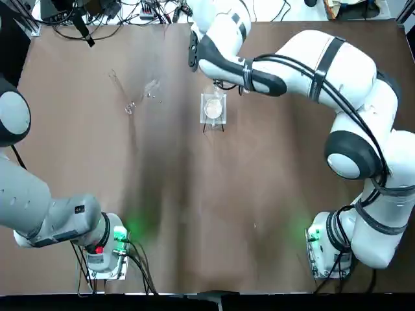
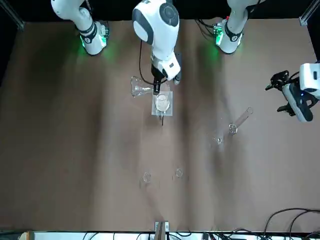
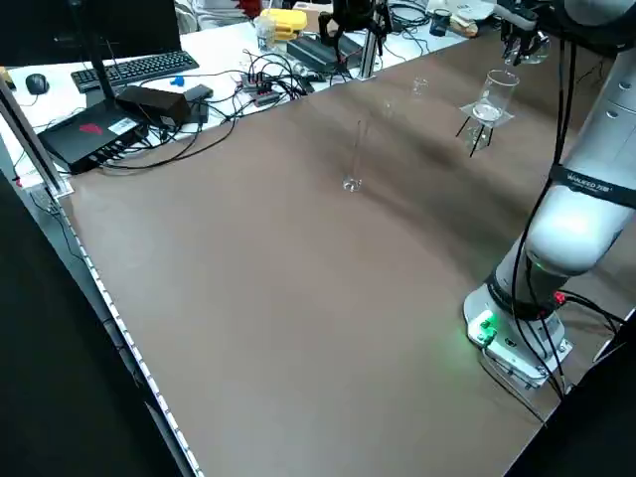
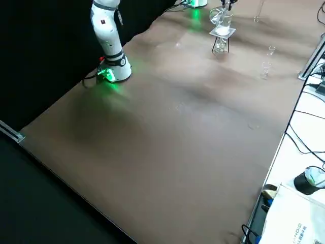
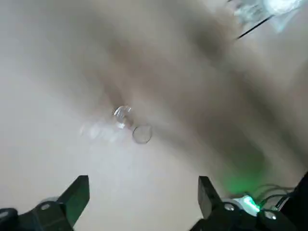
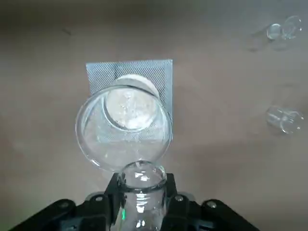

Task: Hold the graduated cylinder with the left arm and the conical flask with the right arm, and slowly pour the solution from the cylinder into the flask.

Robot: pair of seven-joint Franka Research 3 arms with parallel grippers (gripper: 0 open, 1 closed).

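The graduated cylinder (image 2: pixel 240 120) stands upright on its small foot on the robot's left half of the table, also seen in the left side view (image 3: pixel 355 157). My left gripper (image 5: pixel 142 195) hovers open above it and apart from it, out near the table's left edge (image 2: pixel 279 93). The conical flask (image 2: pixel 138 89) is off the table, lying on its side with its neck clamped in my right gripper (image 2: pixel 158 86). In the right wrist view the flask's neck (image 6: pixel 141 179) sits between the fingers, and its open mouth points away from the fingers.
A glass vessel with a white disc in a square frame (image 1: pixel 213 108) stands directly under the flask, mid-table at the far side. Small glass pieces (image 2: pixel 146 177) (image 2: pixel 178 173) (image 2: pixel 218 139) lie beyond it. Cables and a keyboard (image 3: pixel 134 68) sit off the table.
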